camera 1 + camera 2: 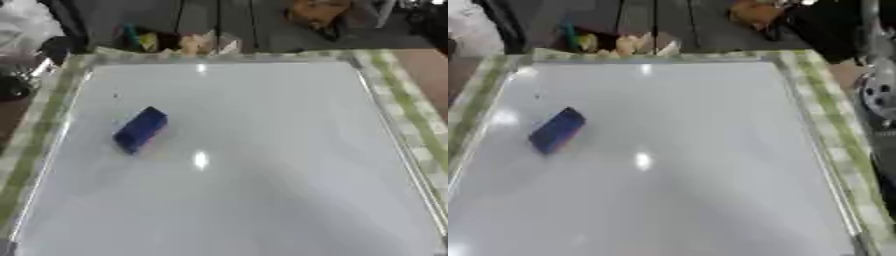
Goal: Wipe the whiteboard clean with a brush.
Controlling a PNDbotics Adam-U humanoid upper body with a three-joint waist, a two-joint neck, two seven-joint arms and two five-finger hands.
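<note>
Brush: blue rectangular block eraser [140,129], unheld, on the glossy white whiteboard [262,175].
Hands: unseen; fingers open.
Technique: we should grasp its long sides squarely.

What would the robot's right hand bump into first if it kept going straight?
Cannot tell: neither hand shows. Only black and silver arm parts show at the left and right edges, beside the whiteboard. The blue brush lies untouched on the board's left part.
</note>
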